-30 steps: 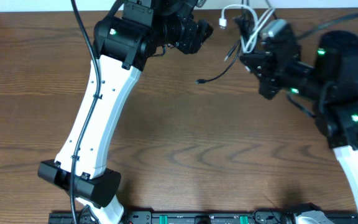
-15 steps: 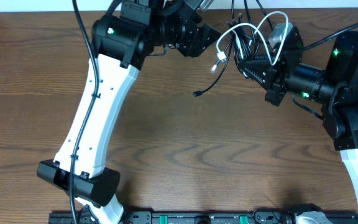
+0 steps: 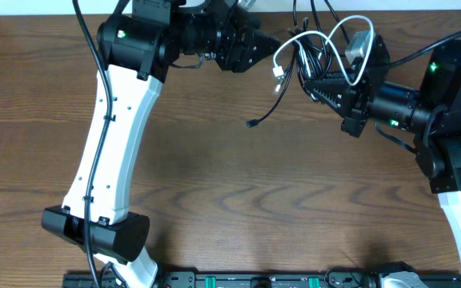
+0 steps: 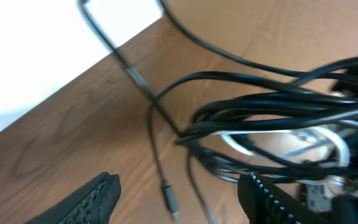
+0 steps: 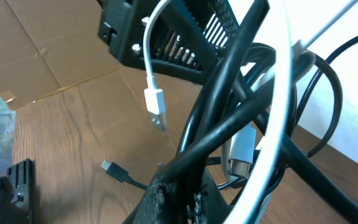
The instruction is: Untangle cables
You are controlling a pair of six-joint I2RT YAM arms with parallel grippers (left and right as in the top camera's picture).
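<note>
We see the cables (image 3: 304,54) bunched in one knot at the far side of the table (image 3: 214,184), right of centre and held up off the wood. The right gripper (image 3: 317,85) is clamped together on the black strands at the bottom of the knot. Its wrist view shows thick black loops rising straight out of the pinch.

The left gripper (image 3: 269,54) points right along the far edge with its jaws apart and nothing between them. The knot sits just right of its tips, close but not touching as far as we can tell.

From the left wrist view, the black strands run mostly sideways across the open gap, ahead of the fingers (image 4: 95,198). The white cable (image 4: 241,142) loops out loose, clear of them. The white plug (image 3: 278,72) dangles on the left face of the knot, so it is the end nearest the left arm. The black plug (image 3: 252,124) hangs lower, toward the near-left and over bare wood. We judge the left arm is the one to reach in, moving rightward.
</note>
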